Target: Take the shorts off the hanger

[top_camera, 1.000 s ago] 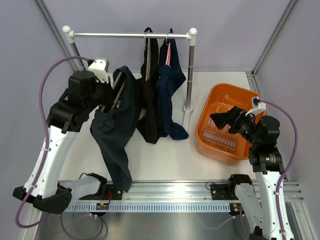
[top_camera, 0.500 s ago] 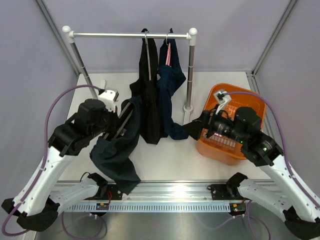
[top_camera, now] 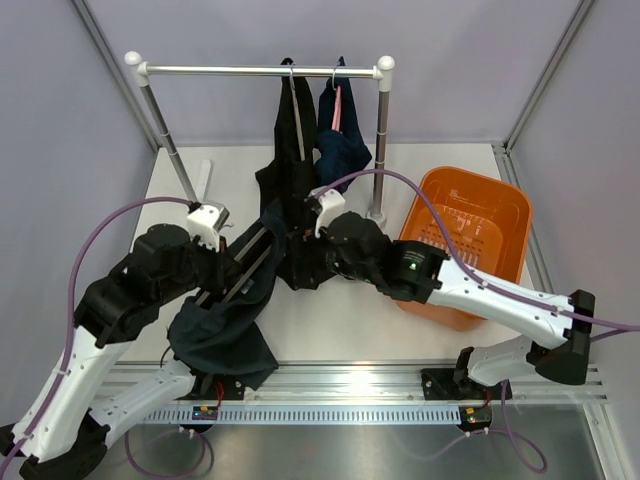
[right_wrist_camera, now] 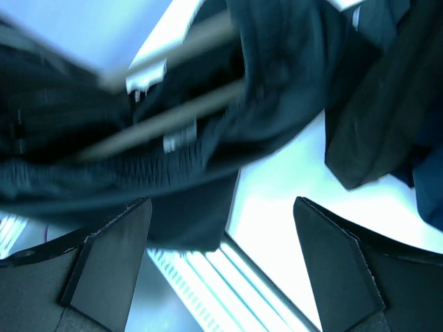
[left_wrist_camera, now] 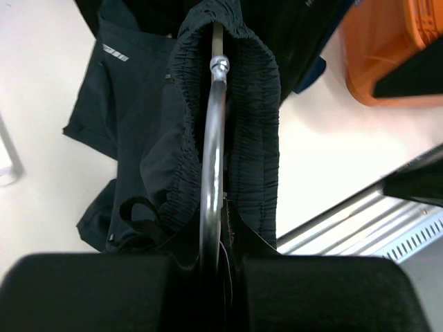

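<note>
- The left gripper [left_wrist_camera: 221, 261] is clamped on the hanger [left_wrist_camera: 211, 152] carrying the dark teal-navy shorts [top_camera: 222, 335], above the tabletop's [top_camera: 340, 322] front-left part.
- The right gripper [right_wrist_camera: 221, 204] is held with jaws apart, just beside those shorts.

In the top view, the left arm's wrist and the dark teal shorts [top_camera: 225, 335] are hiding the left gripper [left_wrist_camera: 221, 266]. In its own wrist view, its fingers [left_wrist_camera: 90, 294] are running off the bottom edge. The waistband is hiding only part of the wire hanger [left_wrist_camera: 212, 138]. The right arm [top_camera: 450, 285] is covering the black shorts' [top_camera: 287, 180] lower edge and part of the orange basket [top_camera: 510, 245]. Blur is smearing the right wrist view, turning the hanger into pale streaks, and the frame is cropping the right gripper [right_wrist_camera: 221, 207] below.
</note>
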